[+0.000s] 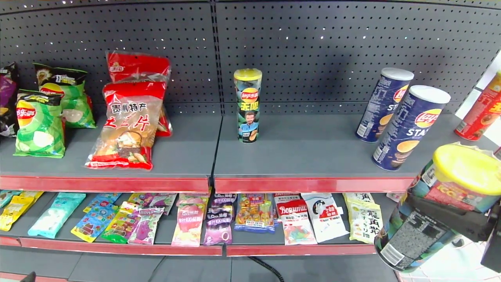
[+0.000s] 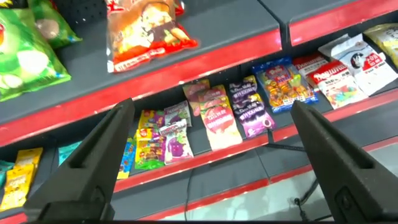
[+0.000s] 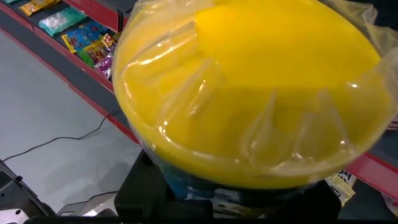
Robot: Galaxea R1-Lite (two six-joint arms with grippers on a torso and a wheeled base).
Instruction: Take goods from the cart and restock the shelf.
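chip canister (image 1: 458,184) sits tilted in the right gripper (image 1: 450,217) in the head view, jaws clamped across its body, off the right end of the upper shelf (image 1: 313,156) and not resting on it. on that shelf stand a yellow-topped can (image 1: 247,105) at the middle, two blue canisters (image 1: 411,127) to the right and red snack bags (image 1: 129,125) to the left.

left wrist view: the left gripper (image 2: 211,104) hangs with jaws spread wide and nothing between them, facing candy packets (image 2: 221,115) on the lower shelf (image 2: 205,158).

right wrist view: the canister's film-wrapped yellow lid (image 3: 249,81) sits just above the gripper.
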